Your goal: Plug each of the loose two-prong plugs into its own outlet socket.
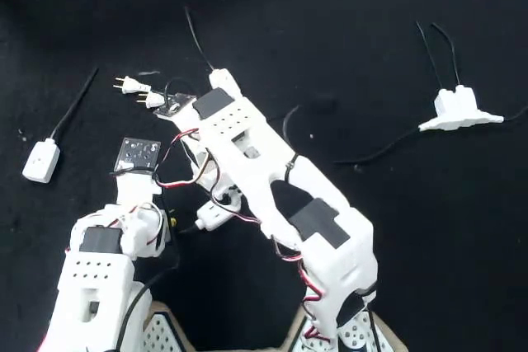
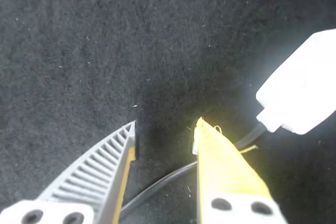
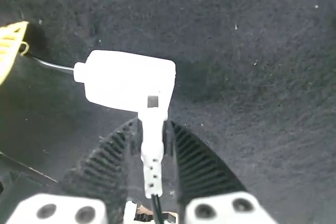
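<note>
White plug [image 3: 152, 153], pinched by right end effector [image 3: 153, 128], not yet seated in socket [image 3: 126, 80]; left end effector [image 2: 165, 124] spread. Next needed: line up with slots and push in.

High camera: fixed overhead, looking down on the black table [image 1: 396, 228], arm bases [image 1: 91, 302] at bottom edge, far side at top. Wrist cameras: low over the table, each sighting along its own gripper. These are the left gripper [image 2: 165, 127] and the right gripper [image 3: 154, 123], which pinches a plug [image 3: 154, 156]. All three share the white socket block [image 1: 213, 217] [image 2: 302, 85] [image 3: 128, 80]. The left's yellow finger [image 3: 11, 43] shows near it from the right wrist.
</note>
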`<action>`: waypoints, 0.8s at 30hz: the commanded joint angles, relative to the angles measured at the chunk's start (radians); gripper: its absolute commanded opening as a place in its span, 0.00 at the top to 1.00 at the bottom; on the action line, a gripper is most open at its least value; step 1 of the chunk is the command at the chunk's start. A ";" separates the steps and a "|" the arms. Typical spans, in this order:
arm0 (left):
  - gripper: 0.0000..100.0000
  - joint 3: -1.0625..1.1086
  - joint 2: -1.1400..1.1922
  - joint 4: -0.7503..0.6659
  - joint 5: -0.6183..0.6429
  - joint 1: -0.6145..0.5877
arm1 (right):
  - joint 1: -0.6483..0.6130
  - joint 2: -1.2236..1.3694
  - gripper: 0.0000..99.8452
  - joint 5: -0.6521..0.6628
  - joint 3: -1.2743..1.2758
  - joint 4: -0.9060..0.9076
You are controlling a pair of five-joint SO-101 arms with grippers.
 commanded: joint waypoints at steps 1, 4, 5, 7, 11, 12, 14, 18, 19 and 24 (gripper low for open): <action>0.81 -0.008 -0.002 -0.014 0.000 0.008 | -0.031 -0.107 0.99 0.011 -0.031 0.011; 0.81 -0.008 -0.002 -0.014 0.000 0.008 | -0.029 -0.107 0.99 0.012 -0.030 0.011; 0.81 -0.008 -0.002 -0.014 0.000 0.008 | -0.029 -0.099 0.99 0.012 -0.030 0.009; 0.81 -0.008 -0.002 -0.014 0.000 0.008 | -0.029 -0.076 0.99 0.012 -0.030 -0.009; 0.81 -0.008 -0.002 -0.014 0.000 0.008 | -0.025 -0.035 0.99 0.012 -0.031 -0.044; 0.81 -0.008 -0.002 -0.014 0.000 0.008 | -0.025 -0.030 0.99 0.012 -0.031 -0.041; 0.81 -0.008 -0.002 -0.014 0.000 0.008 | -0.025 -0.028 0.99 0.012 -0.031 -0.028; 0.81 -0.008 -0.002 -0.014 0.000 0.008 | -0.029 -0.022 0.99 0.012 -0.035 0.020; 0.81 -0.008 -0.002 -0.014 0.000 0.008 | -0.025 -0.022 0.99 0.012 -0.036 0.028; 0.81 -0.008 -0.003 -0.014 0.000 0.008 | -0.023 -0.022 0.99 0.011 -0.038 0.031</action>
